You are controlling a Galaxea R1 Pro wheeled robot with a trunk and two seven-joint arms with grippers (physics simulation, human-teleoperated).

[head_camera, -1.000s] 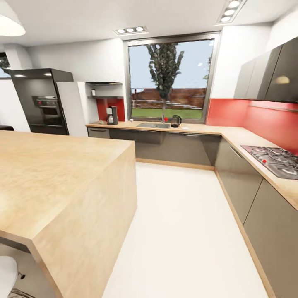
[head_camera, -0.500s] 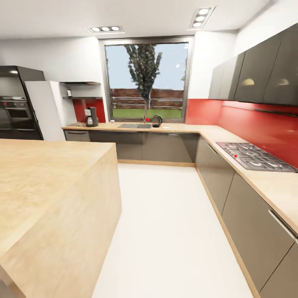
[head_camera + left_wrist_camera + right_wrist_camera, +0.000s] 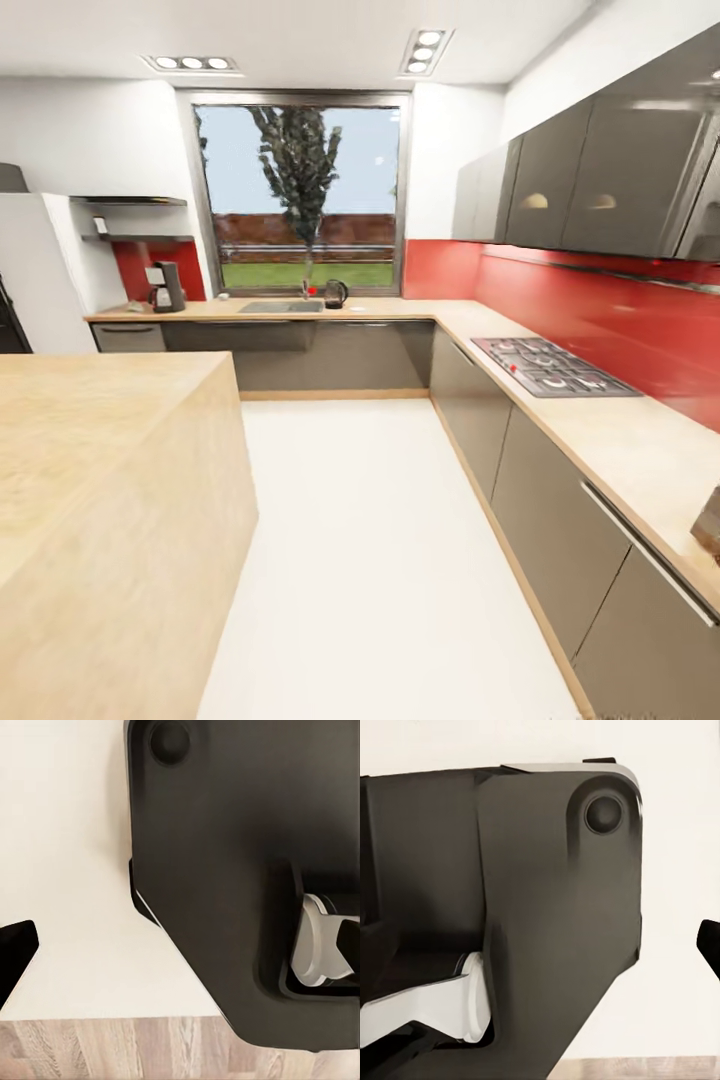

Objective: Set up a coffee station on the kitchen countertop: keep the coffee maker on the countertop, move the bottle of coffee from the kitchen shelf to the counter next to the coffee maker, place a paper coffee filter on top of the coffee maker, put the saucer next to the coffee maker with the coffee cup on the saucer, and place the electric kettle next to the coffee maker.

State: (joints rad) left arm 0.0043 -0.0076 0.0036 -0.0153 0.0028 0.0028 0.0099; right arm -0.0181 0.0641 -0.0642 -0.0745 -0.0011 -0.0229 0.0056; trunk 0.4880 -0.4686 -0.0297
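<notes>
The coffee maker point(image 3: 165, 287) stands at the far left end of the kitchen countertop point(image 3: 380, 309), below the red wall. Further right on that worktop, past the inset sink point(image 3: 280, 307), sits the dark electric kettle point(image 3: 335, 293) in front of the window. Above the coffee maker, the black kitchen shelf point(image 3: 135, 238) carries a small dark item with a white patch point(image 3: 100, 226), too small to identify. My left gripper point(image 3: 180, 945) and right gripper point(image 3: 540, 945) hang open over my own dark base and the white floor, holding nothing.
The big wooden island bar point(image 3: 100, 450) takes up the left foreground. A side counter with a gas hob point(image 3: 550, 365) and grey cabinets runs along the right. Between them a white floor aisle point(image 3: 370, 520) leads to the back counter. A dark object point(image 3: 710, 525) sits at the right edge.
The whole head view has swung to the right and moved forward: the back counter and coffee maker have slid left in the picture, and the hob counter fills more of the right side.
</notes>
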